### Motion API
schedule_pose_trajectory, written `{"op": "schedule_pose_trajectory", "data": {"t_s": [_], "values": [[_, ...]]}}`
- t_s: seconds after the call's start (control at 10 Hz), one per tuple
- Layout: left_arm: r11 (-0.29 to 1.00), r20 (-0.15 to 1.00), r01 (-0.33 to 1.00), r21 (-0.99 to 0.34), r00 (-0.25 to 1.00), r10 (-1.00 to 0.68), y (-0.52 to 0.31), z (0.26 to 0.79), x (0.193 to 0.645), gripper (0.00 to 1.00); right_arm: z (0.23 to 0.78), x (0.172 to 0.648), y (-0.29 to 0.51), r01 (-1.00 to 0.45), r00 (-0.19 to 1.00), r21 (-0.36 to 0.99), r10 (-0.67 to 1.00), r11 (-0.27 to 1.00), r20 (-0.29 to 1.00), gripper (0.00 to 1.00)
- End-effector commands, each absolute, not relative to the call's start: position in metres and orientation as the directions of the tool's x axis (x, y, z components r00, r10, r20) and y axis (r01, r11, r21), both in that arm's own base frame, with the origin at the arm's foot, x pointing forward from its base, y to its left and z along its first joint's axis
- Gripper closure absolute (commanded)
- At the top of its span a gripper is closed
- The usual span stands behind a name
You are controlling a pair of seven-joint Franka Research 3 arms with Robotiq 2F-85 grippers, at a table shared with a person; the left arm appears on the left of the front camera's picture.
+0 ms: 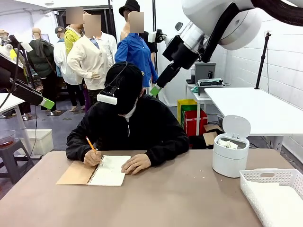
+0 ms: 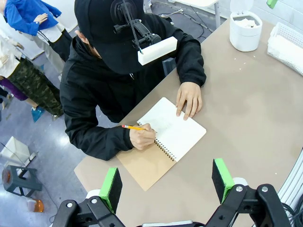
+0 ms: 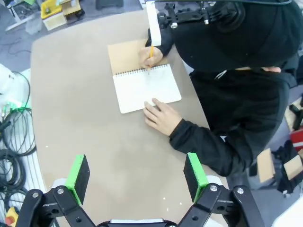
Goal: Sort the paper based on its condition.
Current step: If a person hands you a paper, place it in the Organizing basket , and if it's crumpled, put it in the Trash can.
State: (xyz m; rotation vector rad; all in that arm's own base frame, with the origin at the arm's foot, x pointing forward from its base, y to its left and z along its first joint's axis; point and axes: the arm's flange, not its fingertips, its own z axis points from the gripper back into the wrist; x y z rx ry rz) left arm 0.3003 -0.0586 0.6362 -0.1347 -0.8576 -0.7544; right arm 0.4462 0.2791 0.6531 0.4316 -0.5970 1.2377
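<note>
A crumpled white paper wad (image 1: 229, 144) lies inside the small white bin (image 1: 230, 161), whose lid stands up. Smooth white sheets (image 1: 277, 204) lie flat in the white basket (image 1: 259, 178) at the table's right front. My left gripper (image 2: 166, 185) hangs open high above the table's near left side, nothing between its green pads. My right gripper (image 3: 136, 176) is also open and empty, raised over the table beside the person. In the front view the left gripper (image 1: 47, 103) is at the far left and the right gripper (image 1: 154, 91) is above the person's shoulder.
A person in black sits at the far edge, writing with a pencil (image 1: 90, 143) in a spiral-bound notebook (image 1: 110, 170) with a brown cover, the other hand (image 1: 136, 163) resting on the page. The bin (image 2: 245, 31) and basket (image 2: 286, 42) stand at the table's right.
</note>
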Motion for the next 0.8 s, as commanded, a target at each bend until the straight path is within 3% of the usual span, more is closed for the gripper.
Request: {"op": "schedule_pose_trajectory", "data": {"t_s": [0.0, 0.7], "values": [[0.741, 0.724, 0.646, 0.186, 0.420, -0.548, -0.0584, 0.6360, 0.3002, 0.00, 0.6518, 0.4466, 0.2711, -0.964, 0.200, -0.013, 0.753, 0.267, 0.627, 0.00], [0.741, 0.724, 0.646, 0.186, 0.420, -0.548, -0.0584, 0.6360, 0.3002, 0.00, 0.6580, 0.4471, 0.2683, -0.954, 0.217, -0.020, 0.738, 0.299, 0.638, 0.00]]}}
